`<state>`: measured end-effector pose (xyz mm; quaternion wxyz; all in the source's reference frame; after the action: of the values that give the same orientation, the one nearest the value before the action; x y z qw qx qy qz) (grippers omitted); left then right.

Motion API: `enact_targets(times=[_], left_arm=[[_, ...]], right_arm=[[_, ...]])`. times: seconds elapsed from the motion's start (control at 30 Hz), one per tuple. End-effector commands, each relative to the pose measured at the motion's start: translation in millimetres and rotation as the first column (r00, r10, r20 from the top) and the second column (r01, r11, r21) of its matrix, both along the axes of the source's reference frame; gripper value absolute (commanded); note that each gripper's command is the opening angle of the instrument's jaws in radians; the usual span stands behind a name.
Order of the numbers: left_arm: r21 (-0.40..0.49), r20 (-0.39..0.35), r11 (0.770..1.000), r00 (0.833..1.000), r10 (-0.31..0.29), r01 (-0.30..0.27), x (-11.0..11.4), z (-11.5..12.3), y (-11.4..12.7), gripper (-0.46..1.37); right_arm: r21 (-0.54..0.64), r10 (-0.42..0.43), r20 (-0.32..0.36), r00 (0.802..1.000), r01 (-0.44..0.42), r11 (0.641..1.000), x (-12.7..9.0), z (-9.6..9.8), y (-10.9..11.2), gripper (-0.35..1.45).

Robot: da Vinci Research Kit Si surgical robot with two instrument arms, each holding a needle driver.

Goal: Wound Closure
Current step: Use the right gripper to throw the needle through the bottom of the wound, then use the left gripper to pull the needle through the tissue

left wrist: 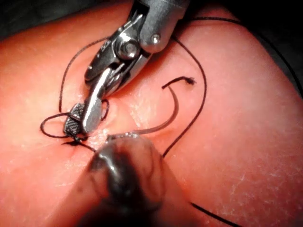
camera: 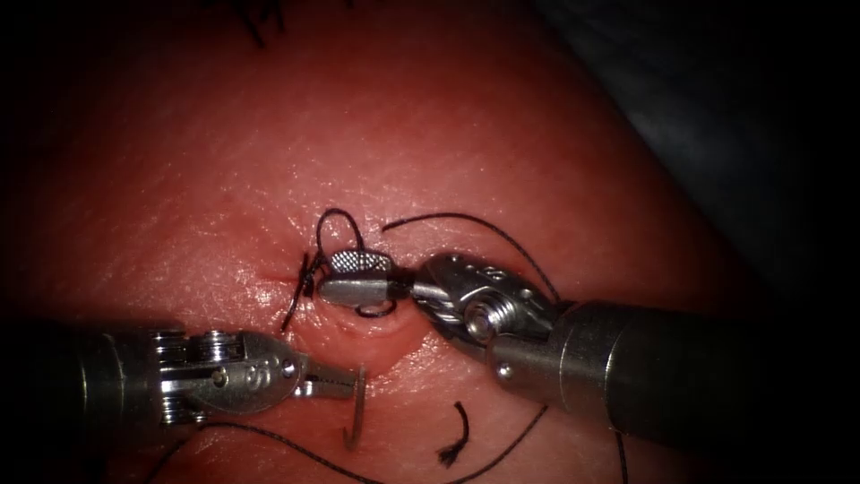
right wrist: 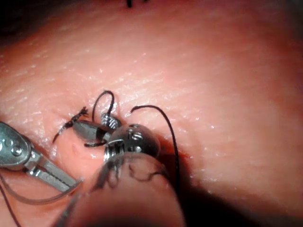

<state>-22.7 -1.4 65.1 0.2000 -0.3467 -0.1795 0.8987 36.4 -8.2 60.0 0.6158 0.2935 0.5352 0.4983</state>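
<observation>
Left hand point(camera: 333, 387) closed on needle point(camera: 356, 414), held clear of tissue point(camera: 502, 152). Right hand point(camera: 345, 276) parted around thread point(camera: 339, 222) at knot point(camera: 306, 276); traction best kept gentle.

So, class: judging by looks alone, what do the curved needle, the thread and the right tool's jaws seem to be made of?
Needle, held by the left tool: looks like polished metal, thin, grey, glinting.
Thread: apparently dark matte fibre; a cut end frays, suggesting braid.
Right tool: bright steel by its look, one open jaw's face cross-hatched.
</observation>
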Motion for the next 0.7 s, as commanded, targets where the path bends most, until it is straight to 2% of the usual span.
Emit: enact_targets(times=[0.03, 0.17, 0.27, 0.4, 0.47, 0.5, 0.6, 0.67, 0.7], left_arm=[[-0.008, 0.01, 1.0, 1.0, 0.006, -0.006, 0.0, 0.0, 0.0, -0.35], [-0.024, 0.024, 1.0, 1.0, 0.012, -0.012, 0.0, 0.0, 0.0, -0.35], [-0.037, 0.035, 0.999, 0.999, 0.012, -0.01, 0.1, 0.0, 0.2, -0.35], [-0.044, 0.043, 0.999, 0.999, 0.011, -0.009, 0.1, -0.1, 0.3, -0.25], [-0.049, 0.046, 0.999, 0.999, 0.013, -0.011, 0.1, -0.1, 0.4, -0.16], [-0.049, 0.046, 0.999, 0.999, 0.014, -0.011, 0.1, -0.1, 0.5, 0.05], [-0.058, 0.06, 0.998, 0.998, 0.007, -0.003, 0.2, -0.2, 0.7, 0.31], [-0.066, 0.077, 0.998, 0.997, -0.01, 0.015, 0.2, -0.4, 1.0, 0.44], [-0.076, 0.089, 0.997, 0.996, -0.018, 0.025, 0.2, -0.6, 1.1, 0.43]], right_arm=[[-0.051, -0.012, 0.012, 1.0, 0.013, 0.999, -0.2, 0.1, 0.2, 0.66], [-0.141, -0.02, 0.055, 0.998, 0.027, 0.99, -0.7, 0.2, 2.1, 0.71], [-0.214, -0.022, 0.097, 0.995, 0.042, 0.976, -1.2, 0.3, 3.6, 0.89], [-0.231, -0.016, 0.123, 0.992, 0.045, 0.972, -1.9, 0.4, 4.4, 0.9], [-0.236, -0.014, 0.133, 0.991, 0.045, 0.971, -2.2, 0.5, 4.7, 0.9], [-0.24, -0.013, 0.141, 0.99, 0.047, 0.97, -2.6, 0.5, 4.9, 0.9], [-0.239, -0.009, 0.151, 0.989, 0.046, 0.97, -3.1, 0.5, 5.1, 0.9], [-0.245, -0.009, 0.157, 0.988, 0.048, 0.968, -3.5, 0.5, 5.1, 0.88], [-0.256, -0.011, 0.16, 0.987, 0.052, 0.965, -3.7, 0.5, 5.1, 0.88]])
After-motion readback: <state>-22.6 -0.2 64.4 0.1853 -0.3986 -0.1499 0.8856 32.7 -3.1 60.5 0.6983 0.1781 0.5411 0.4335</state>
